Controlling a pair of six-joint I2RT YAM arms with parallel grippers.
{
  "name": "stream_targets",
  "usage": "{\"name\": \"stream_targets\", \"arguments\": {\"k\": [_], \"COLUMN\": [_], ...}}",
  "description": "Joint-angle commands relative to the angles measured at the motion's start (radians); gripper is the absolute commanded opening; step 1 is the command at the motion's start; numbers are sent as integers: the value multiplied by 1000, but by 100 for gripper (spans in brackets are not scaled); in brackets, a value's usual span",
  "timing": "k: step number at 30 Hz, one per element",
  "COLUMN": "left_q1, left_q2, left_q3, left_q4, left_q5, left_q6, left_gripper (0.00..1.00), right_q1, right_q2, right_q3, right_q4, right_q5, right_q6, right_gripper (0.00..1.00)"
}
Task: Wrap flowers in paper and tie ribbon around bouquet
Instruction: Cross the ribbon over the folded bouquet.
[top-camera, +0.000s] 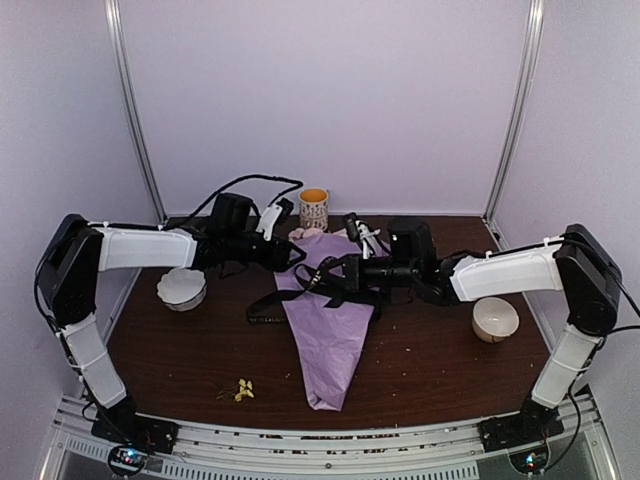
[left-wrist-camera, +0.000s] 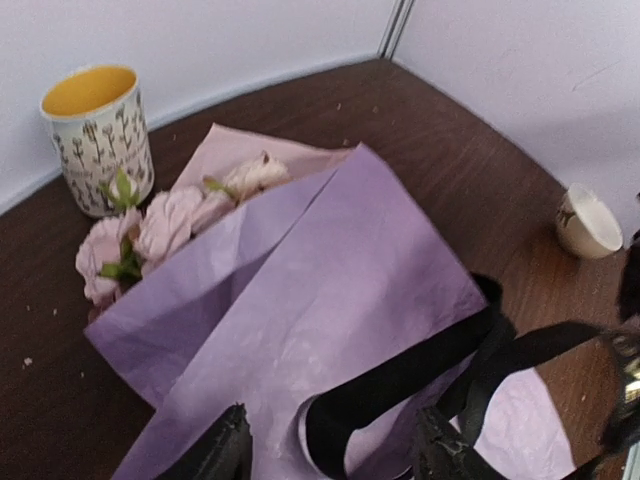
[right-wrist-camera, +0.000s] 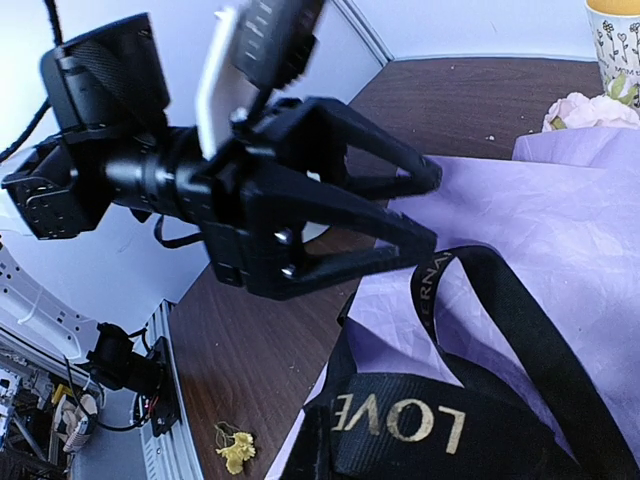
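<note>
While the left gripper (right-wrist-camera: 430, 210) is standing open over the ribbon (right-wrist-camera: 400, 425) loop, the right gripper (top-camera: 330, 276) is clamping shut, seemingly pinching that ribbon taut. Bouquet (top-camera: 330, 330) is lying just beside the mug (top-camera: 314, 208), flowers (left-wrist-camera: 160, 225) pointing toward it, tip away. Judgement: knot-tying underway. Right should be holding tension; left should be catching ribbon only, sparing the paper (left-wrist-camera: 330, 280).

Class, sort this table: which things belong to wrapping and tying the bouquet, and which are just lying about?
Job: lilac paper cone, pink flowers, black ribbon.
Lying about: patterned mug, bowl by left arm, bowl by right arm, loose yellow blossoms.
</note>
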Motion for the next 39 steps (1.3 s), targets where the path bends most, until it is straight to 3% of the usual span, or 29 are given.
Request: {"name": "stream_targets", "arguments": {"k": [1,7,15,19,24,33,37,39], "left_q1": [-9,-19,-20,-21,-19,-21,-21,-21], "left_q2": [39,70,82,37,-206,-352,-439,-452], "left_q3": [44,64,71,15,-270,-567,-640,-637], "left_q4": [-207,-252,-281,-247,87,309,290,214], "left_q5": [-37,-11,-23,-91,-159,-171,-249,-252], "left_q6": [92,143,172,136,13,-167,-177,-177], "left_gripper": [62,61,1,0,0,0,1,9], "right_q1": [-2,-20,-88,-126,-150,-177,-188,-186], "right_q2": [-80,-113,-86,-56,21,166,205,215], "right_q3": [-31,28,105,128,177,228,249,255], "right_q4": [17,-85,-171,-179,-218,-227,-248,-257], "right_q5": [51,86,147,176,200,216,212,205], "right_q6": [-4,-60,-81,-67,-72,-47,-42,-42], "right_gripper": [0,0,0,0,0,0,0,0]}}
